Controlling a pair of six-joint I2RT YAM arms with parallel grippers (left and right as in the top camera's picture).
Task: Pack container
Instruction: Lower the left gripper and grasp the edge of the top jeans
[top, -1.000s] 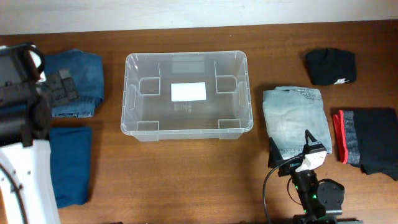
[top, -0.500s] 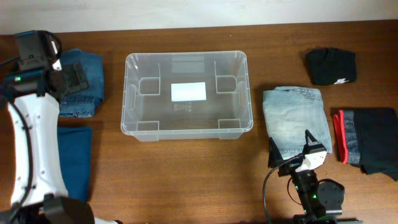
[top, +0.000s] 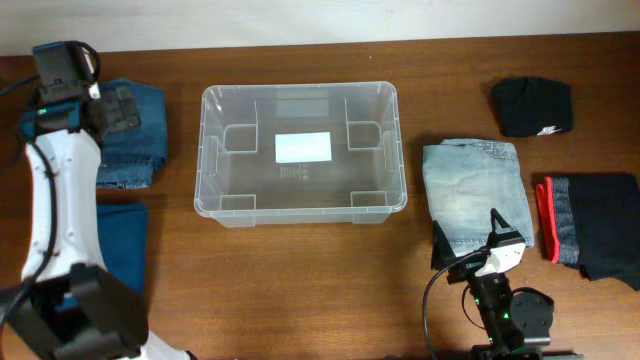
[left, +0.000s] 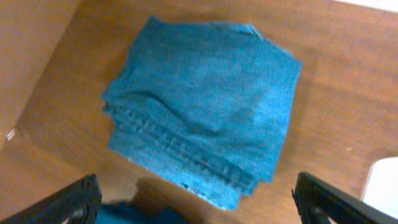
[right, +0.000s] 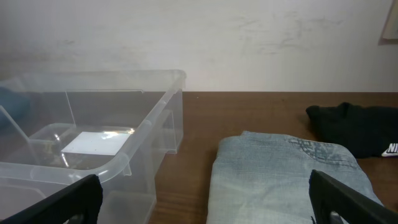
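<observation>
Looking across the wooden table (top: 300, 290), we judge the packing to be at its very start. The container (top: 300, 185) sits empty at the centre, mouth up, its long sides running left to right, with bare wood all round its rim. Folded clothes lie on both flanks. On the left are the blue jeans (left: 205, 106) and, nearer us, a dark blue garment (top: 115, 260). On the right are a pale denim piece (top: 475, 190), a black and red garment (top: 590, 225) and a small black one (top: 530, 105). None of them touches the bin. Our left gripper (left: 199, 204) hangs above the blue jeans with its jaws spread wide and nothing between them, so we take the step in hand to be the reach for that first piece. The next move, as we see it, calls for a descent onto the stack. The fingers should bite through all the folded layers near one edge, then lift high enough to clear the bin's rounded rim before crossing to it. The open strip of table between jeans and bin gives room for that swing. The table's left edge lies close behind the stack. Our right gripper (right: 205, 199) hovers well above the table at the near end of the pale denim, jaws equally wide and empty, well clear of the left arm's path. Smallest of all, the white label (top: 303, 148) shows plainly through the bin's bare floor.
</observation>
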